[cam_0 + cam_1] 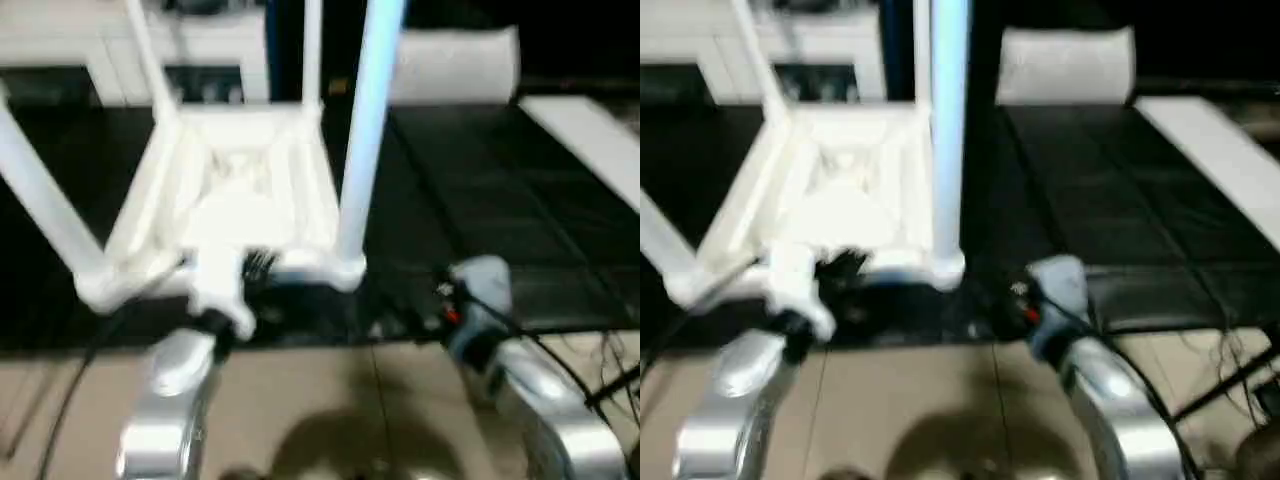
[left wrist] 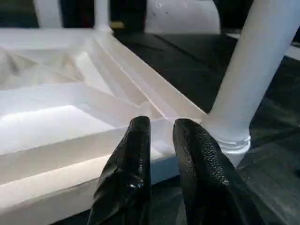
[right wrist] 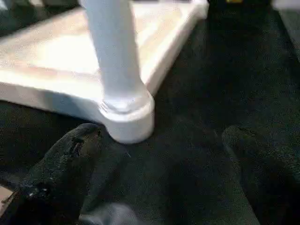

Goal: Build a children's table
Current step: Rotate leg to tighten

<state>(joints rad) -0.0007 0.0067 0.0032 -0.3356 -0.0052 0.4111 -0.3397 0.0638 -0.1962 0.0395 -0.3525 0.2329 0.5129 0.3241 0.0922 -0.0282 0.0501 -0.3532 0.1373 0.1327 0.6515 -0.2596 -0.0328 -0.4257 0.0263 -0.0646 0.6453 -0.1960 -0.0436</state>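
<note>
The children's table lies upside down on a black mat, its white ribbed tabletop [image 1: 240, 190] facing up. Legs stand in its corner sockets: a near right leg [image 1: 365, 130], a near left leg [image 1: 40, 200] leaning outward, and two thinner-looking far legs [image 1: 150, 60]. My left gripper [image 2: 161, 123] is at the tabletop's near rim [image 2: 70, 154]; its fingers [image 2: 136, 154] stand a narrow gap apart with nothing between them. My right gripper [image 3: 161, 136] is open wide just short of the near right corner socket [image 3: 129, 117] and its leg [image 3: 110, 47], touching neither.
A white roll [image 1: 455, 65] lies at the back right and a flat white board [image 1: 590, 140] at the far right. White furniture [image 1: 60, 40] stands at the back left. Black mat [image 1: 480, 200] meets beige floor [image 1: 330, 400] near me; cables [image 1: 600, 380] trail at the right.
</note>
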